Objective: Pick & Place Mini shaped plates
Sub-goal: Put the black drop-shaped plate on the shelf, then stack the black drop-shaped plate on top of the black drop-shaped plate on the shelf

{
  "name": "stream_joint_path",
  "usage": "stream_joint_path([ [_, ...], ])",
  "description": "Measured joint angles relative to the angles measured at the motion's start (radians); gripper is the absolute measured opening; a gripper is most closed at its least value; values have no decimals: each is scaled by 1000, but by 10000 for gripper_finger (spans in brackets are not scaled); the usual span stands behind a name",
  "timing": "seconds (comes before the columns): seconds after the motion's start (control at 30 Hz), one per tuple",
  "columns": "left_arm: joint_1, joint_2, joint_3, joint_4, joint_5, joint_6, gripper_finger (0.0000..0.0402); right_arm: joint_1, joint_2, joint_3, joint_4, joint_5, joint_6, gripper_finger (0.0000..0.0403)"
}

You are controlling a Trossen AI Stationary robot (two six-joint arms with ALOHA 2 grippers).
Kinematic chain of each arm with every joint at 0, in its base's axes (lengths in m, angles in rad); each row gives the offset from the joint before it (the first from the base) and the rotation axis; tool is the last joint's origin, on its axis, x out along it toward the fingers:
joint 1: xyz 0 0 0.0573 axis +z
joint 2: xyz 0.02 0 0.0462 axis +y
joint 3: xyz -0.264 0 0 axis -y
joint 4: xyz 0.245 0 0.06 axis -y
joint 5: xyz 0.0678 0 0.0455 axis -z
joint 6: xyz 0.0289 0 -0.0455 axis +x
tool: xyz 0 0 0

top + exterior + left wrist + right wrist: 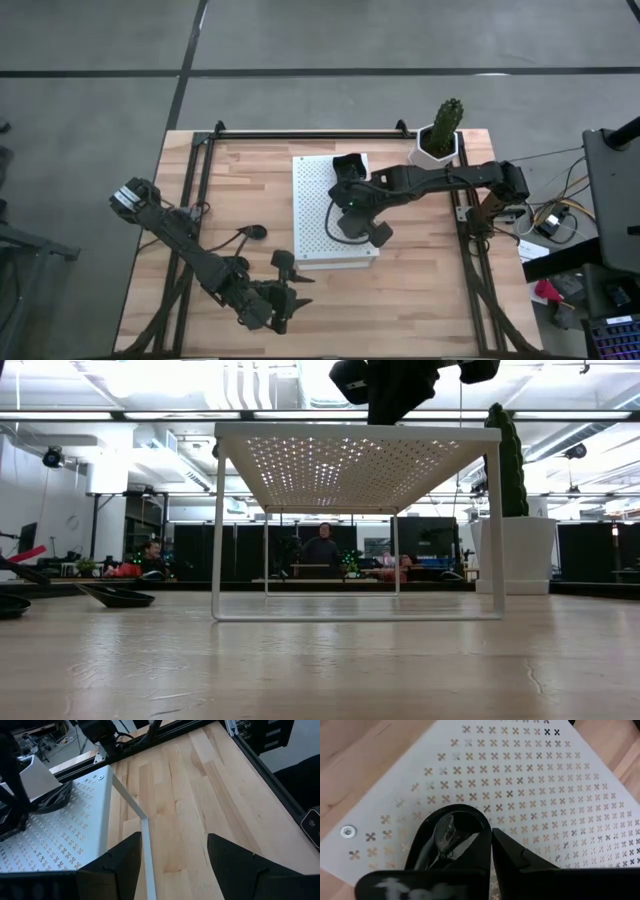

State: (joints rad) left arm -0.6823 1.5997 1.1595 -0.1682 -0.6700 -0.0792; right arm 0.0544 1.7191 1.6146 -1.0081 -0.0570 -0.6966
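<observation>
overhead, right gripper (pixel 487 845) clamps a mini plate (pixel 452 832) above the white perforated board (pixel 545 785).

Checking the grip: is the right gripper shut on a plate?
Yes: right gripper is shut on a mini plate above the white perforated board.

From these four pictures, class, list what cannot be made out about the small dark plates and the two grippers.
- Glossy dark plate in the right gripper: cut off by the right wrist view's bottom edge and the fingers; shape unclear.
- Dark plates near the left gripper: too small in the high view to tell shapes.
- White perforated board: top surface hidden in the low view.
</observation>
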Motion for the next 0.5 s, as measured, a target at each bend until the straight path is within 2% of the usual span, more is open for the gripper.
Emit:
stream_joint_path([
  [0.5, 0, 0, 0, 0, 0, -1, 220, 20, -17, 8, 12, 38, 44, 100],
])
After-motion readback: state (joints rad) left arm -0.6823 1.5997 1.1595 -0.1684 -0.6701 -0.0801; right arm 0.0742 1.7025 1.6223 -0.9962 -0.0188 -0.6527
